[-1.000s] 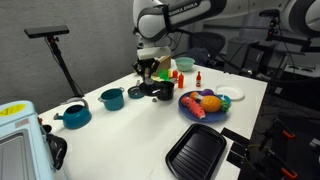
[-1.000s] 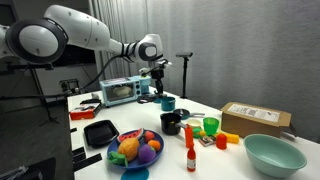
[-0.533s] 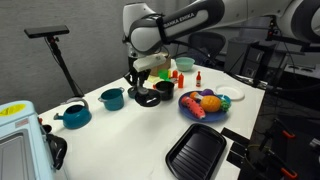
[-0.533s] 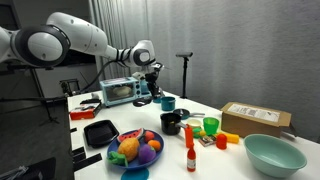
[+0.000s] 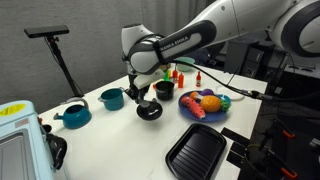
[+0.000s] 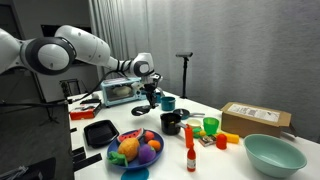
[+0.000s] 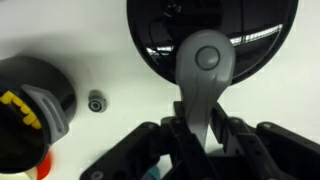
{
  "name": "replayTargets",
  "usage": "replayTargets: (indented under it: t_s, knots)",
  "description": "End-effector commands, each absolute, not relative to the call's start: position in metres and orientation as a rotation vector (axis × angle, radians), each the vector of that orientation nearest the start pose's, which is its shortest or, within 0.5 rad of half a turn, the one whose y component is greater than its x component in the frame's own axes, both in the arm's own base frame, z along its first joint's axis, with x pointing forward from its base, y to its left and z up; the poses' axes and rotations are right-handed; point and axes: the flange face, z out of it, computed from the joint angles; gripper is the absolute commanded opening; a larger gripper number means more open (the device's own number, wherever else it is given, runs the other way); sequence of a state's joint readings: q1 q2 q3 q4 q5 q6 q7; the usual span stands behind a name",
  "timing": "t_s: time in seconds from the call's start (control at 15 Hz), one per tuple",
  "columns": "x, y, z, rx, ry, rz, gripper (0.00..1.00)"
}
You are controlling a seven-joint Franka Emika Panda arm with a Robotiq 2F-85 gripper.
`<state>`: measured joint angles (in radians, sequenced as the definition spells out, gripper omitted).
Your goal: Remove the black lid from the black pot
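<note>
Near-left of the black pot (image 5: 165,90), low at the bench (image 5: 110,140): black lid (image 5: 149,111), off the pot, grey handle (image 7: 205,60) clamped in narrowed tool (image 7: 200,125). Risk: if let go while tilted, the lid may roll or slide.

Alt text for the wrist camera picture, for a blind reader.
The black lid, a glossy round disc, fills the top of the frame over a white table; a grey piece runs from its middle into the gripper, which looks shut on it. A dark round object with yellow pieces inside sits at left.
</note>
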<state>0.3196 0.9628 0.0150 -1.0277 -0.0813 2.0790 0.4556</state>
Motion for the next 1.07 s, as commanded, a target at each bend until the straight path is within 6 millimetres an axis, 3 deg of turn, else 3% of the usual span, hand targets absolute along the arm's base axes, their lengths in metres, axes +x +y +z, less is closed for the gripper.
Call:
replayTargets:
  t_s: [0.0,0.07,0.2,0.53,0.73,1.0]
  knots:
    - [0.750,0.253,0.252,-3.196,0.142,-0.175,0.21]
    - [0.749,0.252,0.249,-3.200,0.146,-0.161,0.55]
    - [0.750,0.249,0.246,-3.205,0.149,-0.150,0.62]
    - [0.754,0.240,0.254,-3.206,0.188,-0.151,0.99]
    - [0.761,0.223,0.266,-3.218,0.266,-0.164,1.00]
    - [0.770,0.181,0.293,-3.258,0.428,-0.129,1.00]
